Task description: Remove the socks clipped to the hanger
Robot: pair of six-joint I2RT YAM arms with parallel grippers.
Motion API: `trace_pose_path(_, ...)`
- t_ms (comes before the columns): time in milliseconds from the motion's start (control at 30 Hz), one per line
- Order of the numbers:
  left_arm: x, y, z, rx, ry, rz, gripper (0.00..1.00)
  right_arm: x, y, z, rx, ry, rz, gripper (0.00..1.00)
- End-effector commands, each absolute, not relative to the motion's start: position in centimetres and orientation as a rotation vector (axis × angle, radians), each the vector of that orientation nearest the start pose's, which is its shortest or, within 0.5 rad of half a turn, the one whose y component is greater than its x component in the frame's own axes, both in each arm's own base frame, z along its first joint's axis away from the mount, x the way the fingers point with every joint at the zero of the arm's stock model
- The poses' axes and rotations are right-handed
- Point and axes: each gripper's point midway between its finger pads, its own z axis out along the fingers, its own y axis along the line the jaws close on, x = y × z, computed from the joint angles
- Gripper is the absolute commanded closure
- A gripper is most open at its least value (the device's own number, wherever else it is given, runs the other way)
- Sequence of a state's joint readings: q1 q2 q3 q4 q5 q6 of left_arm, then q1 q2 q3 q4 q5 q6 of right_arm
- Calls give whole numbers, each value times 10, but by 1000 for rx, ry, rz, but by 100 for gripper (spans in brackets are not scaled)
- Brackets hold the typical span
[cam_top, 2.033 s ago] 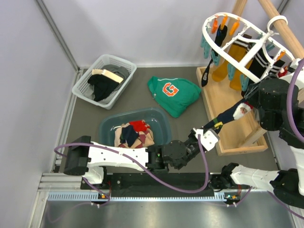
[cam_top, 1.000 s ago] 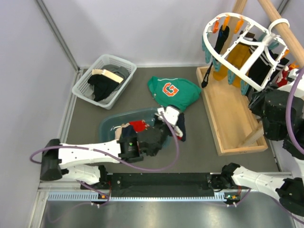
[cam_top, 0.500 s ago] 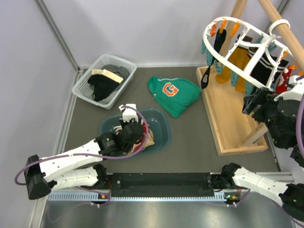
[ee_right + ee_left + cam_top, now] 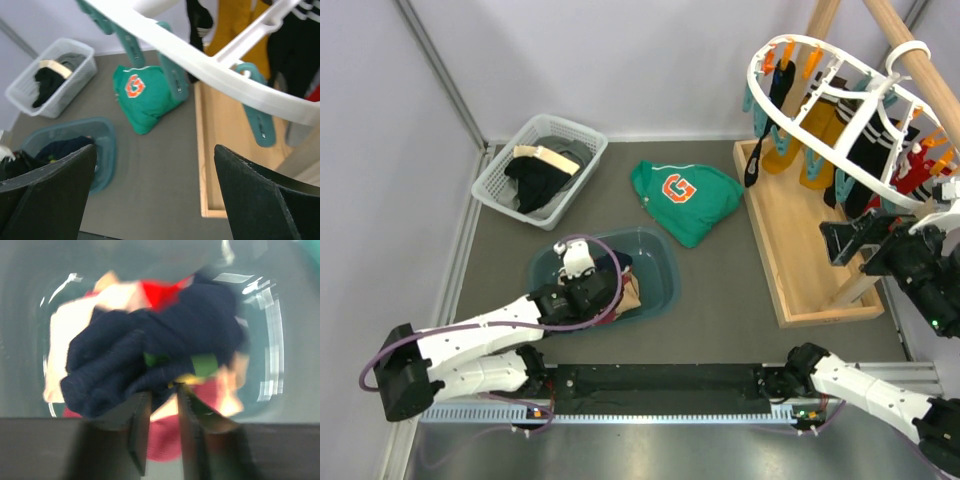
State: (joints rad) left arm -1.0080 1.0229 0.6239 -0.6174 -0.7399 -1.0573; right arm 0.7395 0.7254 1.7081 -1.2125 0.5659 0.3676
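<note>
The white hanger [image 4: 807,133] hangs at the back right, with orange and teal clips. Mustard [image 4: 817,160], black-and-white striped [image 4: 865,140], black [image 4: 752,165] and red socks [image 4: 920,165] are clipped to it. My right gripper [image 4: 850,243] stands wide open just below its near rim [image 4: 200,65], with nothing between its jaws [image 4: 154,147]. My left gripper [image 4: 592,288] hovers low over a teal basin [image 4: 660,262]. Its fingers [image 4: 162,390] stand slightly open at the edge of a navy sock [image 4: 150,340], which lies on a pile of red, maroon and tan socks.
A white mesh basket [image 4: 540,170] with dark clothes sits at the back left. A green sweatshirt [image 4: 685,195] lies on the grey mat. A wooden tray base [image 4: 800,250] and slanted wooden poles [image 4: 910,50] carry the hanger. Walls close in the left and back.
My left arm has swung left from beside the basin to over it, and its jaws have parted, leaving the navy sock on the pile. My right gripper has opened wide below the hanger.
</note>
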Motion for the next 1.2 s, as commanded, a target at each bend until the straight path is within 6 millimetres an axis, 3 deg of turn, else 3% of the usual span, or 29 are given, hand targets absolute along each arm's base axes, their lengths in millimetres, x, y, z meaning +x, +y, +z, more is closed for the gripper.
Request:
trace_pose_path(0,215,-164,179,-330,2118,-272,56,139,57,438,-112,1728,450,1)
trace_pose_path(133,211,-168,218,-282,2059,-404,41,133,65,434,-121,1704,532,1)
trace_pose_path(167,209,-169,234,-241,2020,-456,29,130,66,435,-124,1689,558,1)
trace_pose_path(267,201,-176,272,-136,1927,-601,13,123,76,427,-163,1702,620,1)
trace_pose_path(433,185,-169,328,-50,1744,-768,1,126,78,410,-148,1718,621,1)
trace_pose_path(533,171,-169,360,6,1616,-894,1,126,83,403,-144,1726,650,1)
trace_pose_path(633,146,-182,385,132,1496,-1066,1,124,93,398,-149,1727,708,1)
trace_pose_path(800,128,-195,394,238,1441,-1172,1,122,108,387,-146,1728,803,1)
trace_pose_path(933,131,-202,393,257,1470,-1157,1,122,114,385,-132,1736,840,1)
trace_pose_path(1167,135,-200,404,254,1442,-1131,1,121,106,388,-101,1728,828,1)
